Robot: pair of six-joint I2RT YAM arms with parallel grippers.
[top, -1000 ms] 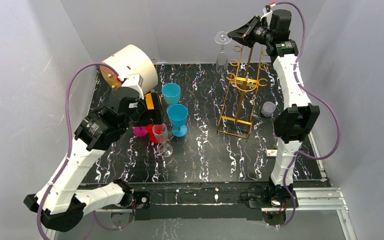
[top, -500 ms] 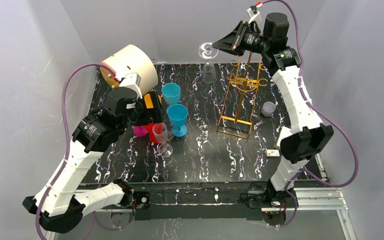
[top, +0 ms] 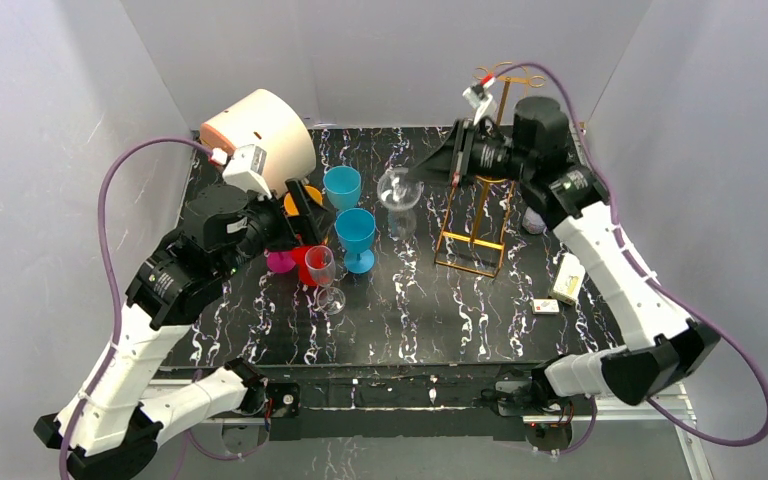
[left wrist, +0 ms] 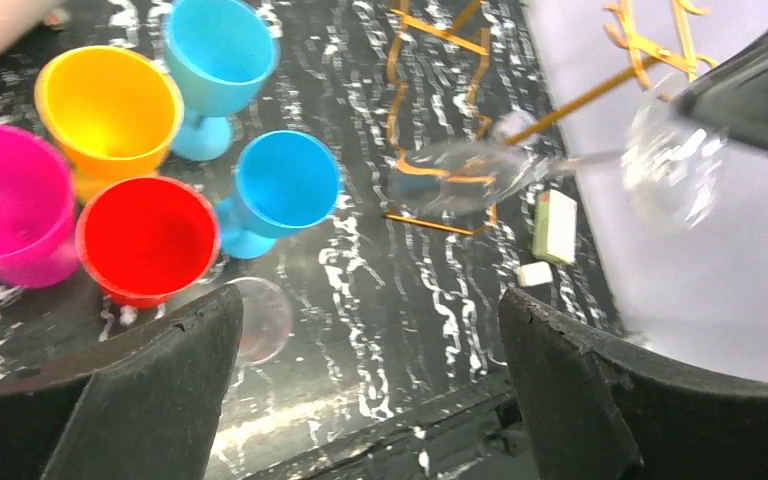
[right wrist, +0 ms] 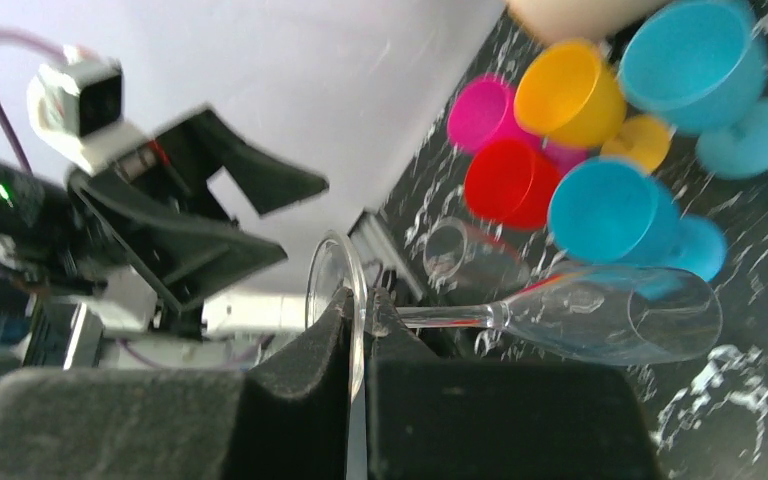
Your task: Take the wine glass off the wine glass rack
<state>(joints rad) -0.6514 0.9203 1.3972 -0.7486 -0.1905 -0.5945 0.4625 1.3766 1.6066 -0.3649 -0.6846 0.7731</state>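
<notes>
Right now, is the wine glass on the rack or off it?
Off. The right gripper holds the wine glass by its foot, apart from the wine glass rack.

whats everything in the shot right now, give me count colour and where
wine glass: 1, clear, held upside down by its foot, left of the rack
wine glass rack: 1, gold wire, back right of the table
standing glass: 1, clear, in front of the red cup
goblets: 2, blue, centre-left
red cup: 1, red, left cluster
pink cup: 1, pink, left cluster
orange cup: 1, orange, left cluster
cylinder: 1, cream, back left corner
boxes: 2, white, right side
table: 1, black with white veins
left gripper: 1, black, open above the cups
right gripper: 1, black, shut on the wine glass foot
</notes>
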